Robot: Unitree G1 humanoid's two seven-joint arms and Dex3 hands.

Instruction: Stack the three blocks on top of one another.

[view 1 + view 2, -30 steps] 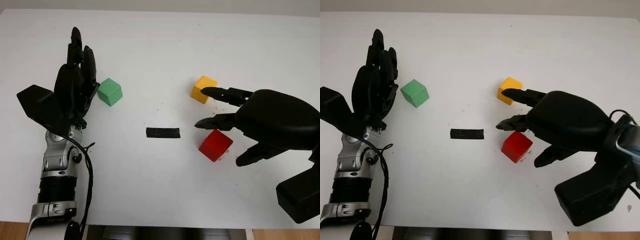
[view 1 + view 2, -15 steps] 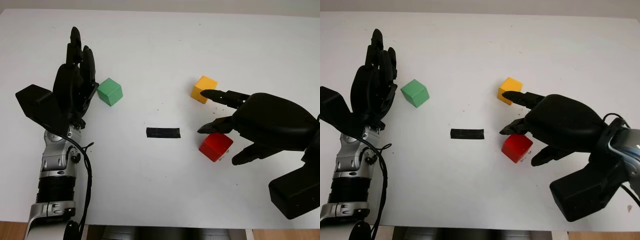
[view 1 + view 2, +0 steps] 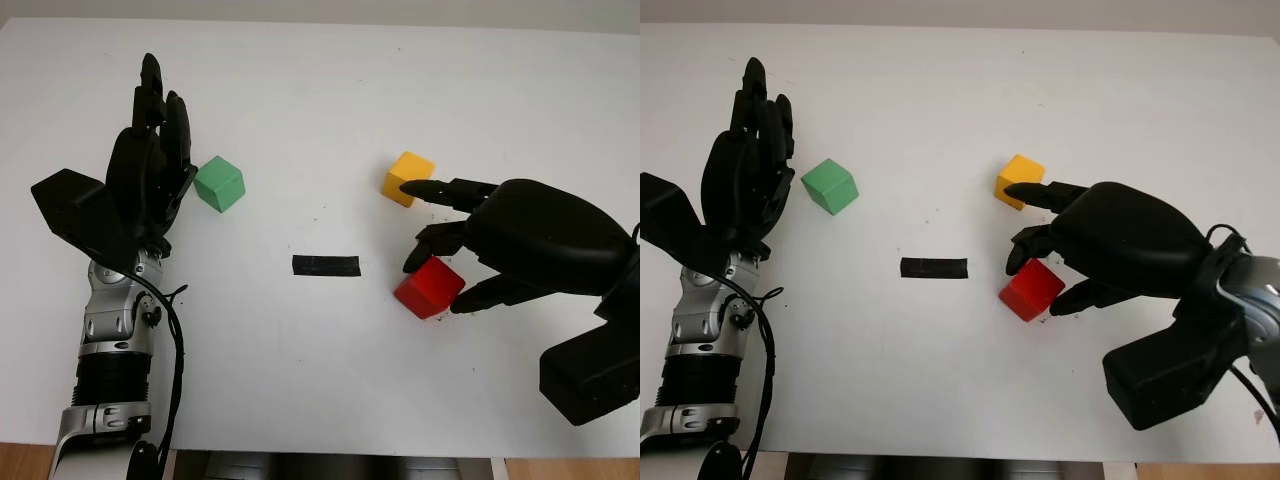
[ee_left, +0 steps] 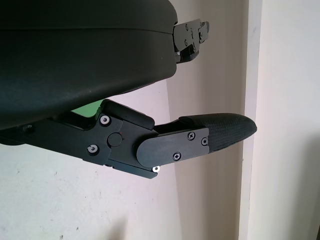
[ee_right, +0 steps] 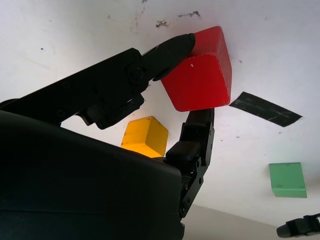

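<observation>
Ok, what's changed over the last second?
The right hand closed its fingers onto the red block, which shifted slightly toward the black tape strip. The yellow block, green block and open left hand beside it stayed put.

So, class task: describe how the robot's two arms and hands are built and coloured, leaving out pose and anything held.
Both hands are matte black with three jointed fingers. The left hand sits on a silver metal forearm with ribbed black sections, a thin black cable looping beside it. The right hand has a smooth, rounded black shell and a blocky black wrist housing. Small silver screws dot the finger joints.
</observation>
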